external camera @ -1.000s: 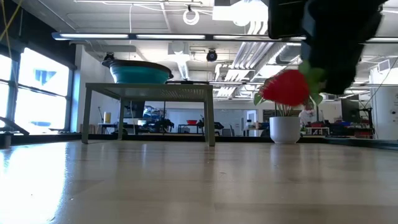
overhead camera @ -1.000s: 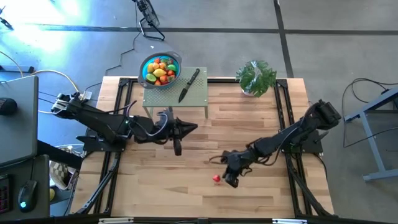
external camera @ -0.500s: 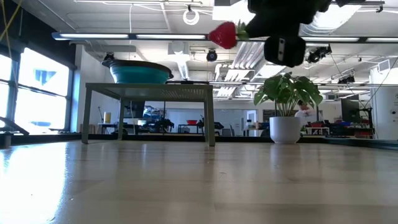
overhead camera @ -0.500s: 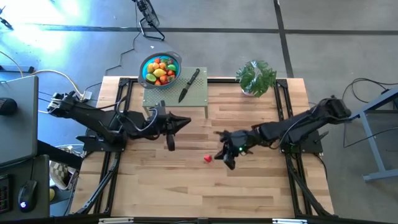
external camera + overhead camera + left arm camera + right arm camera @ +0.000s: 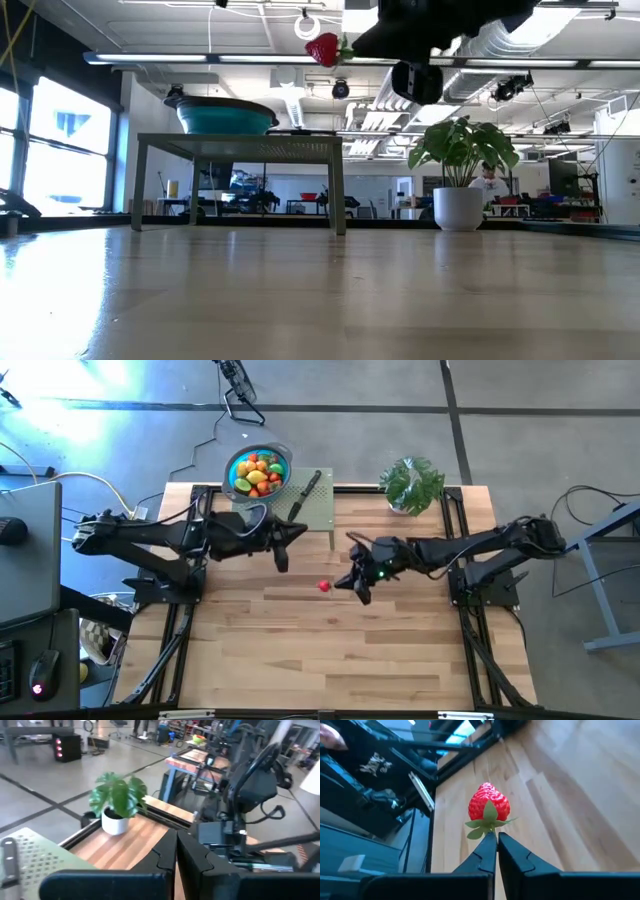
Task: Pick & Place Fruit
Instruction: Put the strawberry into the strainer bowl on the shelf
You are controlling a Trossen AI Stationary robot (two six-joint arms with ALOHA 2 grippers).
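Right gripper [image 5: 358, 586] pinches the strawberry [image 5: 324, 586] by its leaves — bowl [image 5: 258, 471] probably up-left, on the small table [image 5: 322, 516].

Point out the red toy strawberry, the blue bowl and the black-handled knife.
red toy strawberry [image 5: 489, 805]: right wrist view, middle of berry.
blue bowl [image 5: 234, 467]: high view, left rim.
black-handled knife [image 5: 311, 485]: high view, on the handle.

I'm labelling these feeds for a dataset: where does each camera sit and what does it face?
High: overhead, straight down on table and both arms.
Low: table height, facing the room; right gripper carries strawberry overhead.
Left wrist: past shut left gripper toward potted plant.
Right wrist: past its fingers pinching the strawberry's leaves.
High, low and right wrist views share the strawberry.
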